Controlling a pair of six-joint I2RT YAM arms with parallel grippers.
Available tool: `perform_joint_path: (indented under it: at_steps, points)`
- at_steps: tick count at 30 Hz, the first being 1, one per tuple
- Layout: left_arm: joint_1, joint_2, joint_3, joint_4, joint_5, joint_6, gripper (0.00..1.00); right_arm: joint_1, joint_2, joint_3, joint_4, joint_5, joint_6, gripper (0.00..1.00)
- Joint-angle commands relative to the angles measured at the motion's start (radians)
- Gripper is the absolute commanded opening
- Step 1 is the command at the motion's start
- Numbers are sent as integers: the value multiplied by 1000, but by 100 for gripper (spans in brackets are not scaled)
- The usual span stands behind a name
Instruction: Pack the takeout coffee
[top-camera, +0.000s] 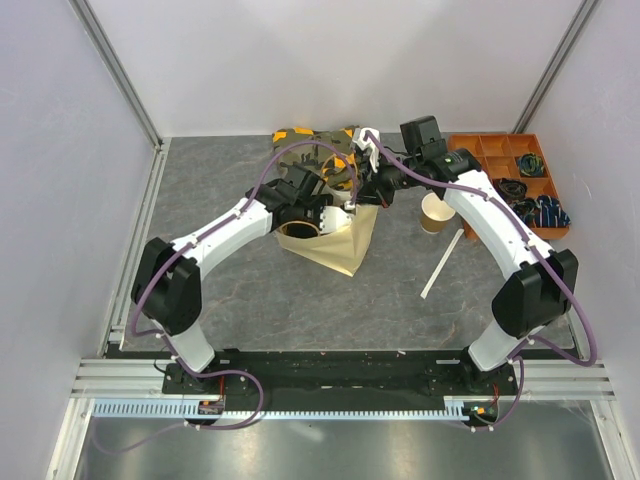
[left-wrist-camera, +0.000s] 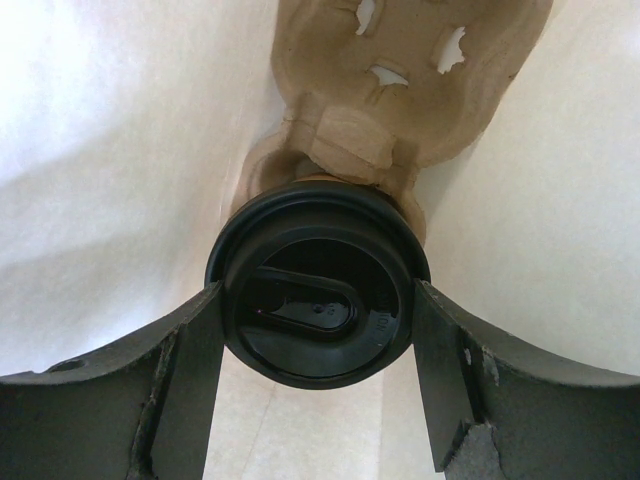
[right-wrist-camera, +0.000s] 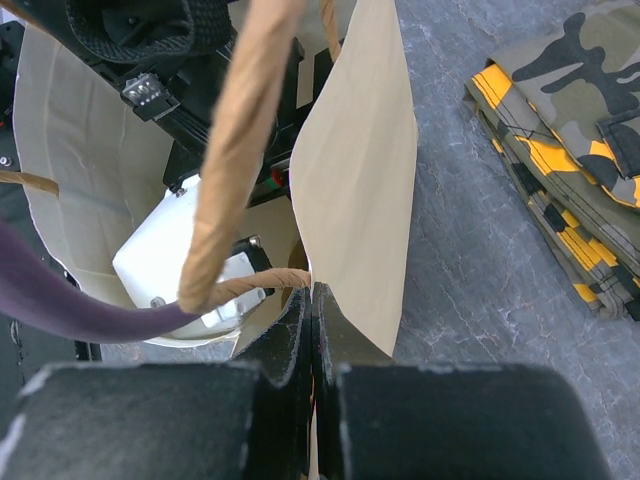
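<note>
Here the left gripper (left-wrist-camera: 318, 288) reaches deep inside the paper bag (right-wrist-camera: 360, 170), its 2 fingers (left-wrist-camera: 190, 370) clamped against opposite sides of the black lid of the takeout coffee (left-wrist-camera: 320, 305). The cup sits squarely between the fingers. Just beyond their tips lies the pulp carrier (left-wrist-camera: 400, 90), with 1 socket apparently under the cup, though whether the cup is fully seated is hidden. The right gripper (right-wrist-camera: 313, 300) is pinched together on the bag's rim, right at the base of the twisted handle (right-wrist-camera: 235, 160), likely to hold the mouth wide so the left arm has room. Letting go of the cup looks like the next step.
</note>
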Motion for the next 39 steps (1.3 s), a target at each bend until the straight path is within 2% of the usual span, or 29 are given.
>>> perform_joint_path:
  at_steps: [1,5,8,9,11,12,16,18,20,21,31,32,33,39]
  points:
    - [24,66,14,-83,-46,25,5,3,12,26,-85,-47,-12,0]
    - [25,63,46,-89,-46,16,14,-2,14,26,-94,-46,-18,0]
    - [25,53,63,-103,-50,13,24,-3,17,26,-100,-46,-25,0]
    - [25,46,66,-105,-53,10,31,-3,14,24,-102,-44,-27,0]
    - [24,38,68,-106,-53,8,37,-6,17,24,-109,-46,-33,0]
    - [24,35,68,-106,-56,5,43,-6,17,24,-111,-46,-38,0]
    - [24,26,84,-106,-61,-7,52,-6,23,26,-115,-50,-45,0]
    - [24,23,98,-106,-60,-19,63,-8,24,27,-117,-50,-48,0]
    - [24,20,110,-106,-58,-24,66,-8,29,29,-121,-50,-53,0]
    - [22,18,114,-105,-55,-28,78,-8,26,27,-123,-50,-53,0]
    - [16,-17,141,-95,-34,-51,87,-8,29,26,-134,-53,-61,0]
    - [16,-22,140,-95,-27,-51,91,-8,30,24,-135,-52,-62,0]
    - [15,-32,140,-91,-23,-51,99,-6,29,24,-135,-50,-62,0]
    - [10,-59,149,-80,-10,-54,100,-8,33,29,-135,-49,-68,0]
